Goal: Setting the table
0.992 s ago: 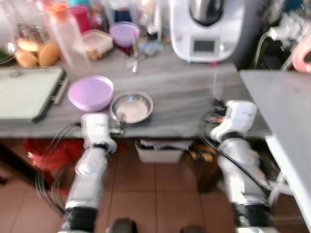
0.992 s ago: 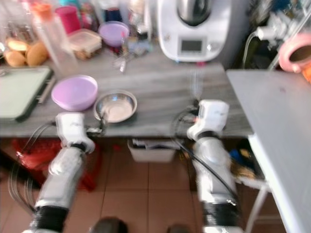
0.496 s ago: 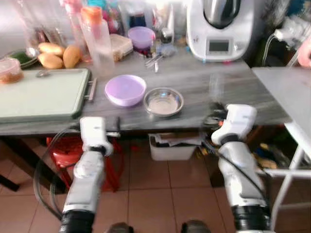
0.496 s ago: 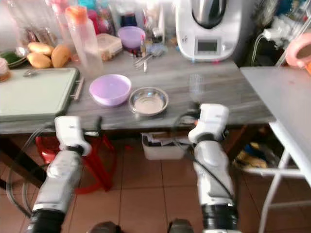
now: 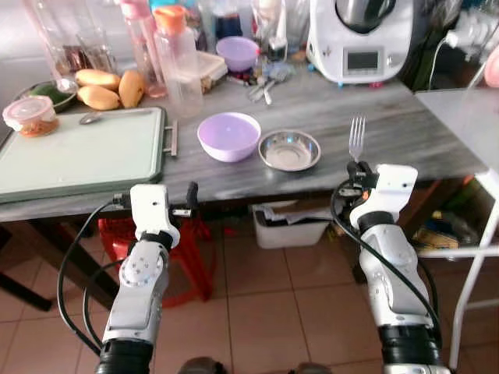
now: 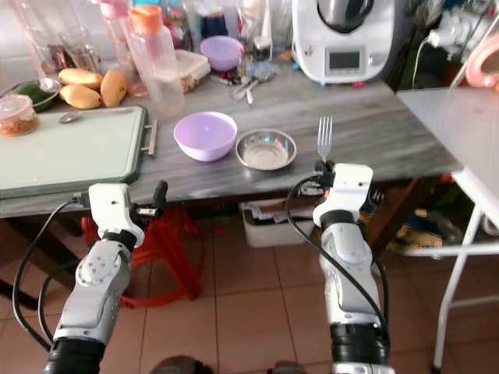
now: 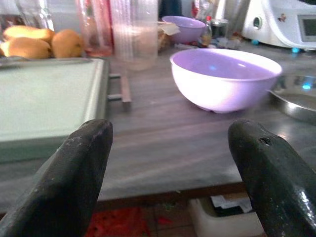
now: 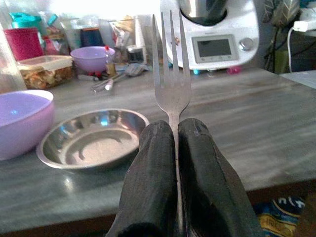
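One fork (image 8: 170, 74) upright, pinched in right gripper (image 8: 176, 129)

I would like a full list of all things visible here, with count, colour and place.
purple bowl: 2, one mid-counter, a second at the back
steel dish: 1, silver, right of the near bowl
fork: 1, silver, upright in the right jaws
cutting board: 1, pale green, counter left
mangoes: several, yellow, behind the board
bottles: 2, clear, orange and pink caps
kitchen machine: 1, white, back right
red stool: 1, under counter
left gripper: open, before the counter edge
right gripper: shut on fork
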`<state>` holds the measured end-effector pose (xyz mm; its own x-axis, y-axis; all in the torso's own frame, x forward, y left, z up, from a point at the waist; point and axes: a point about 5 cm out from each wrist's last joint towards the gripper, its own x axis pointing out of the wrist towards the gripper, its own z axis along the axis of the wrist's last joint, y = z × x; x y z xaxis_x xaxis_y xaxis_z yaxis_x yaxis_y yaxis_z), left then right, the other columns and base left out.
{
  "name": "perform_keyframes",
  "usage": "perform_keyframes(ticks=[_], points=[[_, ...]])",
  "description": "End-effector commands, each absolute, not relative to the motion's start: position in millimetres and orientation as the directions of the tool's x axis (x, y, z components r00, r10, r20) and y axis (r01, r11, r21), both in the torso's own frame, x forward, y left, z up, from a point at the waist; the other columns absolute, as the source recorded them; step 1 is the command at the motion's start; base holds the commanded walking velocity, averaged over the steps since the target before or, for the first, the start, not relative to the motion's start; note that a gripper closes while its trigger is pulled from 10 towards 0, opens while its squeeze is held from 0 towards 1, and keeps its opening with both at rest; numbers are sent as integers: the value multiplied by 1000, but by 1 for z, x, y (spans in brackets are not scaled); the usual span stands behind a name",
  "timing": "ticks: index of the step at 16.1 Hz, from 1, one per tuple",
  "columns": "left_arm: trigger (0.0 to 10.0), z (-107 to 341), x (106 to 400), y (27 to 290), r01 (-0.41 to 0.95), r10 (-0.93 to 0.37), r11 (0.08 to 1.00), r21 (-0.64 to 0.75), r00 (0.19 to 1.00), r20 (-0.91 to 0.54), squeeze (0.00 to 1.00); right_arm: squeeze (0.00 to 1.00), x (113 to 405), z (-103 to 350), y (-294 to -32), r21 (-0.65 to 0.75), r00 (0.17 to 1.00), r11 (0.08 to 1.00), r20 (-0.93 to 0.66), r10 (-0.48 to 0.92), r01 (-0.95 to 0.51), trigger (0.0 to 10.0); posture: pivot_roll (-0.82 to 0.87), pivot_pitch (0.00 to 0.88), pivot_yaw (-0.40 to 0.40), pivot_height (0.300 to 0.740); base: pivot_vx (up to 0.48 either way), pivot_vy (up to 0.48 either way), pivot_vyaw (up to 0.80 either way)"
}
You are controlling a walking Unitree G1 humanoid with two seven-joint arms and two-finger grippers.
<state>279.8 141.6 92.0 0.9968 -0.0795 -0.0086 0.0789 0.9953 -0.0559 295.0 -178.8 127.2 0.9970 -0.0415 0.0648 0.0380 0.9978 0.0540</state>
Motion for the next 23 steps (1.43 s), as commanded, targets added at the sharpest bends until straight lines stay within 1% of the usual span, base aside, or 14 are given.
perform_keyframes(ticks=[1, 6, 9, 14, 16, 17, 21, 23], points=[[10000, 95, 279, 139, 89, -89, 994, -55, 996, 11, 0, 0, 295, 132, -181, 51, 995, 998, 81, -52, 48, 10000, -42, 0, 42, 740, 289, 0, 0], [10000, 95, 276, 143, 81, -80, 995, -60, 997, 12, 0, 0, 294, 130, -181, 58, 996, 997, 73, -53, 48, 10000, -40, 0, 42, 740, 346, 0, 0], [10000, 95, 276, 143, 80, -80, 995, -62, 997, 8, 0, 0, 294, 130, -181, 61, 996, 997, 70, -55, 51, 10000, -40, 0, 42, 740, 370, 0, -740], [10000, 94, 276, 143, 81, -81, 995, -64, 997, 3, 0, 0, 293, 129, -180, 57, 996, 997, 69, -52, 48, 10000, -39, 0, 42, 740, 369, 0, 0], [10000, 94, 276, 143, 74, -75, 995, -65, 997, 1, 0, 0, 293, 130, -180, 36, 997, 999, 72, -43, 40, 10000, -40, 0, 42, 740, 354, 0, 0], [10000, 94, 276, 144, 60, -60, 996, -59, 998, -6, 0, 0, 293, 131, -179, 20, 996, 999, 80, -31, 29, 10000, -40, 0, 42, 740, 0, 0, 0], [10000, 93, 276, 148, 23, -24, 998, -63, 1000, -13, 0, 0, 293, 131, -178, 18, 997, 999, 79, -28, 27, 10000, -40, 0, 42, 740, 0, 0, 794], [10000, 93, 276, 148, 24, -25, 998, -66, 1000, -10, 0, 0, 293, 131, -179, 19, 996, 999, 78, -34, 32, 10000, -39, 0, 42, 740, 0, 0, 0]])
